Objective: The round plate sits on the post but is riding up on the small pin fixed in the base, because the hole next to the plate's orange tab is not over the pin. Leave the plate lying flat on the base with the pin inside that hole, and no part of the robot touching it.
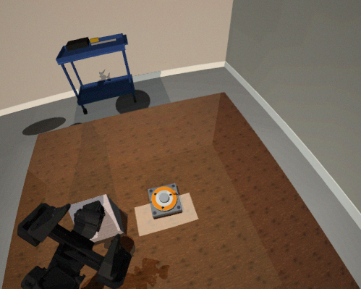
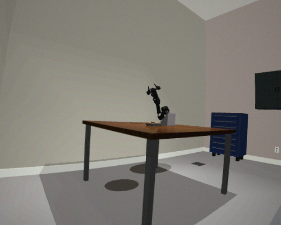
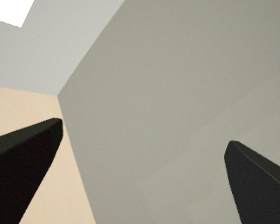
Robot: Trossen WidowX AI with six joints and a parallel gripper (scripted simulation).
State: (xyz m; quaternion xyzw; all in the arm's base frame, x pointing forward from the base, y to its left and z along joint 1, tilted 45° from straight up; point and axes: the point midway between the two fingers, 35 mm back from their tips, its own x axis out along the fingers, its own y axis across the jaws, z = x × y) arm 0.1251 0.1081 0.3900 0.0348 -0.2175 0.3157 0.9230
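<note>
Task judged not yet begun. Round plate (image 1: 163,198) on grey base (image 1: 177,208), mid-worktop (image 1: 241,205), untouched; tilt too small to tell. Pincer (image 2: 154,88) raised high, spread wide, empty.

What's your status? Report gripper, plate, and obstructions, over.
Gripper open, empty, raised high and pointing up at walls. Round plate on grey base, untouched, arm well clear. Nothing between arm and plate.
</note>
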